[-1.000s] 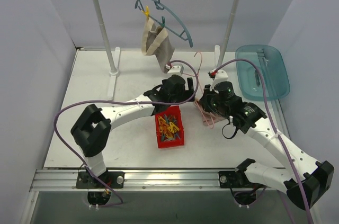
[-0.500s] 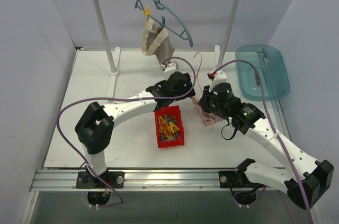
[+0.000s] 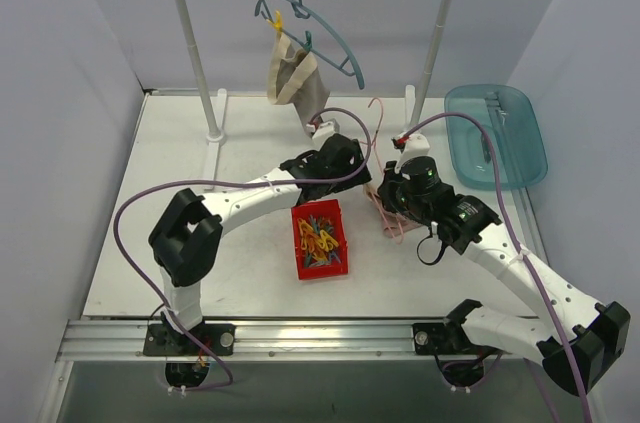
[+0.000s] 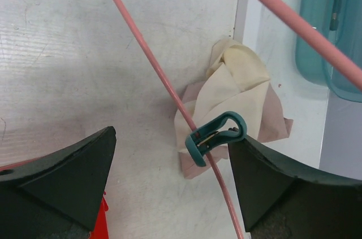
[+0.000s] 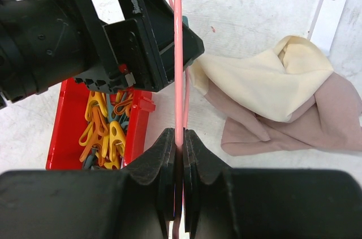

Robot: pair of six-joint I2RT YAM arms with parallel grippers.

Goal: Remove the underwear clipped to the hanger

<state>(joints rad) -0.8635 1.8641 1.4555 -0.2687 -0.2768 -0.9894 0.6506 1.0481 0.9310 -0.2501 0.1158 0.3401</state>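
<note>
Not yet done: 1 teal clip (image 4: 215, 137) pins the underwear (image 4: 244, 83) to the pink hanger (image 5: 179, 52), the cloth heaped on the table under its rod. The right gripper (image 5: 180, 144) is pinched tight on that rod. The left gripper (image 4: 172, 147) gapes wide and empty, its fingers either side of the clip. Beside the hanger, a red bin (image 3: 297, 245) holds loose clips (image 3: 320, 241).

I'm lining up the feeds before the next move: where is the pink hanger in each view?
Top external: pink hanger stands centre-right, beside the right tool.
Left wrist: its rod runs diagonally through the middle, carrying a teal clip.
Right wrist: vertical at centre, pinched by the right tool.
Shared landmark: the red bin.
</note>
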